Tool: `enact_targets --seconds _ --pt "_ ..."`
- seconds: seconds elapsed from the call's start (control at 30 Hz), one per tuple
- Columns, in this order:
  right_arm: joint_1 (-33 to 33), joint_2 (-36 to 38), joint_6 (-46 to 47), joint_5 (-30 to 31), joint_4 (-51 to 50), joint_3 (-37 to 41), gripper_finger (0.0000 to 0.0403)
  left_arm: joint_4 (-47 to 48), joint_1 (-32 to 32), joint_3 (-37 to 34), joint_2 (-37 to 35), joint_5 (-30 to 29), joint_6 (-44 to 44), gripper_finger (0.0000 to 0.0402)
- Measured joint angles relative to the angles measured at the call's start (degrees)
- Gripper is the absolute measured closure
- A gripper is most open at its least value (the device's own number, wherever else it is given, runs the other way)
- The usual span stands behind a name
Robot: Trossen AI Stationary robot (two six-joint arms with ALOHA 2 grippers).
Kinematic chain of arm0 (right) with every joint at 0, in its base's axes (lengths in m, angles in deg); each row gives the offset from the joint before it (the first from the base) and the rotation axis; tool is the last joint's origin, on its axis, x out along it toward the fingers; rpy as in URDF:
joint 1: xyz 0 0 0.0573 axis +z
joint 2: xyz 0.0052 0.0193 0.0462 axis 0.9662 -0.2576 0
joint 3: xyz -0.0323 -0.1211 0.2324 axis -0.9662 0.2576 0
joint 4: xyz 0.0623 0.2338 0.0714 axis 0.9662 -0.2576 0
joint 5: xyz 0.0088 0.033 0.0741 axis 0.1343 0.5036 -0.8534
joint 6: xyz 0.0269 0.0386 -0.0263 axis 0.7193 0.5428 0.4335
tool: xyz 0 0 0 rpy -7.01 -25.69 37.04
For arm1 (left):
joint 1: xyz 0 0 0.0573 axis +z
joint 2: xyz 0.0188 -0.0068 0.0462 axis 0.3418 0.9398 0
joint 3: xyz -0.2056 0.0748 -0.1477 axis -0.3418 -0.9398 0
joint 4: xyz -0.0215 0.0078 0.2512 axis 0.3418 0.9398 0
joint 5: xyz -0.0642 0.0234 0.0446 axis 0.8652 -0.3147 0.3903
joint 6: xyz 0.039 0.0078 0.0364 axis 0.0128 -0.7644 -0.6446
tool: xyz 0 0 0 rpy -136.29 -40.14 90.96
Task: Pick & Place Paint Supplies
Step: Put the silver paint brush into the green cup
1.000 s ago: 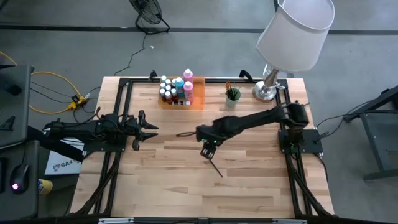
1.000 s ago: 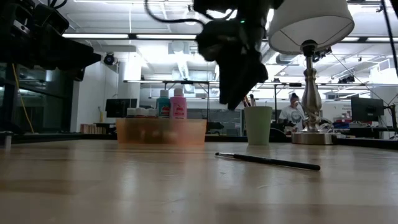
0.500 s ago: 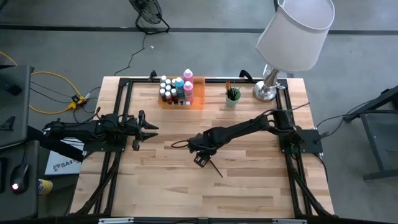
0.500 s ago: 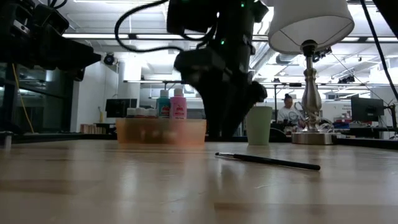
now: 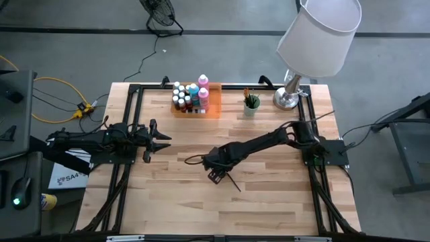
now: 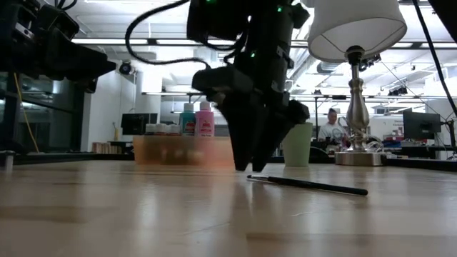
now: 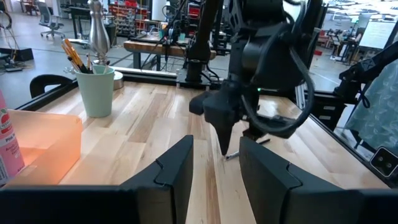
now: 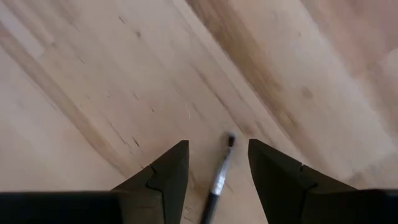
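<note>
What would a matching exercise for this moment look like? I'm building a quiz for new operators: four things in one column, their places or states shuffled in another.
Column one:
1. right gripper
2. left gripper
3. loose paintbrush
4. pale green cup

Column two:
A. stands at the back beside the lamp, brushes inside
B. lies flat on the wood, not gripped
C. open, low over one end of the brush
D. open, waiting at the table's left edge, holding nothing

Pairs: 1-C, 2-D, 3-B, 4-A
</note>
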Motion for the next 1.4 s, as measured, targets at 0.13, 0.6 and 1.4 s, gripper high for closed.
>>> enact_targets --seconds 0.13,0.6,1.4 --pt "0.0 -1.3 0.4 -0.3 0.3 -0.4 0.0247 0.0 0.0 0.0 0.0 0.0 0.0 0.0275" --pt "-0.1 -1.5 0.4 1.2 0.1 -0.3 0.0306 0.0 0.0 0.0 0.0 0.0 0.0 0.0275" --pt "0.8 -4.0 1.9 4.9 0.3 -0.3 0.0375 0.0 0.0 0.0 0.0 0.0 0.0 0.0275"
